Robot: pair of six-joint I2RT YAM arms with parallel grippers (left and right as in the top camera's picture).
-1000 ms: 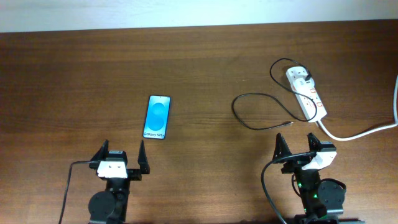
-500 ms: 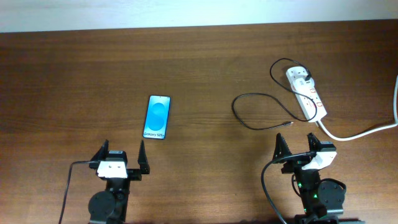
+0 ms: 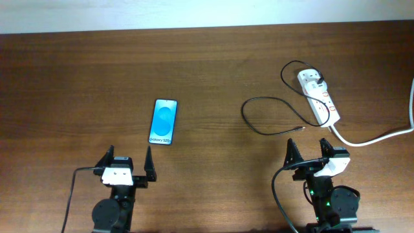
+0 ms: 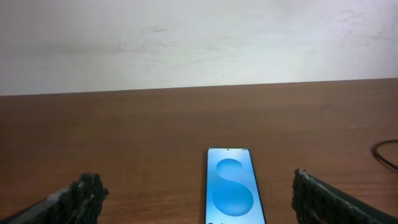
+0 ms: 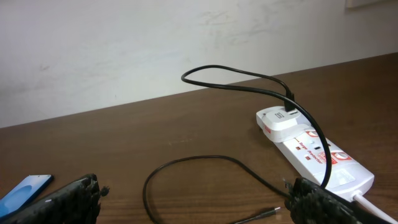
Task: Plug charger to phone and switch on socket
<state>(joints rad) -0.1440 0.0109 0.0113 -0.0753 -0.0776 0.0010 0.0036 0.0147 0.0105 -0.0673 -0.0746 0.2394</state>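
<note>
While both arms wait at the near edge of the wooden table point(image 3: 207, 65), the left gripper point(image 3: 128, 155) and the right gripper point(image 3: 307, 147) hold their jaws spread wide with nothing between them. The phone point(image 3: 163, 122) lies flat at about 1 o'clock from the left gripper, screen lit blue, with "Galaxy S25+" readable at its near end. The charger point(image 3: 244, 111) loops across the table, its plug tip point(image 3: 299, 129) lying loose at 12 o'clock from the right gripper, well apart from the phone. Its far end is already seated in the socket point(image 3: 320, 97), which lies at 1 o'clock with its thick white cord point(image 3: 375, 137) trailing toward 3 o'clock.

The first step appears to be reaching for the phone with the left gripper. Lifting the plug would go best with a pinch just behind the tip, leaving the connector proud and level. The slack should then be carried toward 9 o'clock, to the phone's near edge, without dragging the socket. The left gripper could steady the phone. Red markings on the socket look like switches and a label, though their print is too small to read
</note>
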